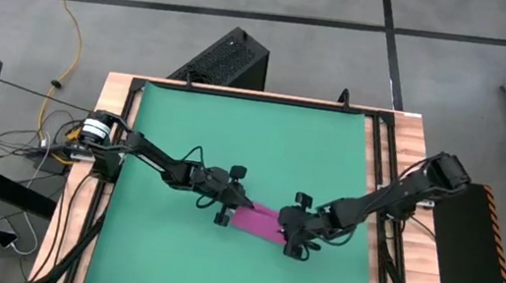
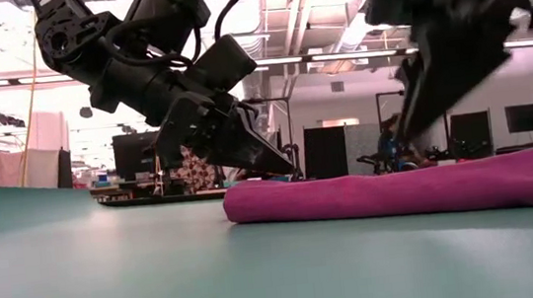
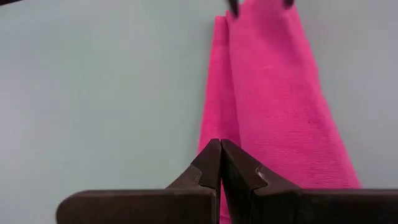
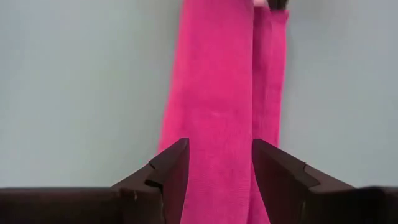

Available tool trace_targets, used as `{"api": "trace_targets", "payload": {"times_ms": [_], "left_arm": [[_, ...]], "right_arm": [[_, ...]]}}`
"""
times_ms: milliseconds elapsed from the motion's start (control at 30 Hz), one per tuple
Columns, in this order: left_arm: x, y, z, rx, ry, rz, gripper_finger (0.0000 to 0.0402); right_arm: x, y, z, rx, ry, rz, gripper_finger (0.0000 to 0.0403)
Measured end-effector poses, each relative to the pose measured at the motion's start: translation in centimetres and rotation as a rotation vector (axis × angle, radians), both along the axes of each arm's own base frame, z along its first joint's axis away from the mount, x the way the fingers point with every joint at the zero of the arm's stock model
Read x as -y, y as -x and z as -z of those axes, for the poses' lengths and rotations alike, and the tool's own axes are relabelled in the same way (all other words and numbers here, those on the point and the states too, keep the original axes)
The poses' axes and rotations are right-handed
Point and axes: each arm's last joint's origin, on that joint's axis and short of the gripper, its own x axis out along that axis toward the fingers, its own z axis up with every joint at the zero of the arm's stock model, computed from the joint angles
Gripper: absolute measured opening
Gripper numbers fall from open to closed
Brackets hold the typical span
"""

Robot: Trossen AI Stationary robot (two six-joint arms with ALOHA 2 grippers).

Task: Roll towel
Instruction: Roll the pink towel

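Towel (image 1: pixel 256 220) lies folded on the mat (image 1: pixel 263 143) — left gripper (image 1: pixel 243 200) closed empty, right gripper (image 1: pixel 291 234) open astride it.

Wooden table (image 1: pixel 418 145); green mat (image 1: pixel 252 151) atop; folded towel (image 1: pixel 257 221) on mat

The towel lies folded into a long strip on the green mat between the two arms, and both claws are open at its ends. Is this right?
Not fully. Only the right claw is open, its fingers apart over one end of the towel. The left claw is shut, fingertips pressed together at the other end, as the left wrist view shows. The towel does lie as a long folded strip on the green mat.
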Motion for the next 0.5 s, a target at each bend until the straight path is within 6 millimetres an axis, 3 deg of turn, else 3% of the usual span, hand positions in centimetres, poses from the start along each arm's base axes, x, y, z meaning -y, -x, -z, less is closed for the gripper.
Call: {"api": "trace_targets", "payload": {"times_ms": [300, 500], "left_arm": [[0.0, 0.0, 0.0, -0.004, -0.014, 0.019, 0.0000], [0.0, 0.0, 0.0, 0.000, -0.020, 0.023, 0.0000]], "right_arm": [[-0.2, -0.8, 4.1, -0.134, 0.030, 0.017, 0.0195], [-0.1, -1.4, 5.3, -0.155, 0.011, 0.035, 0.0194]]}}
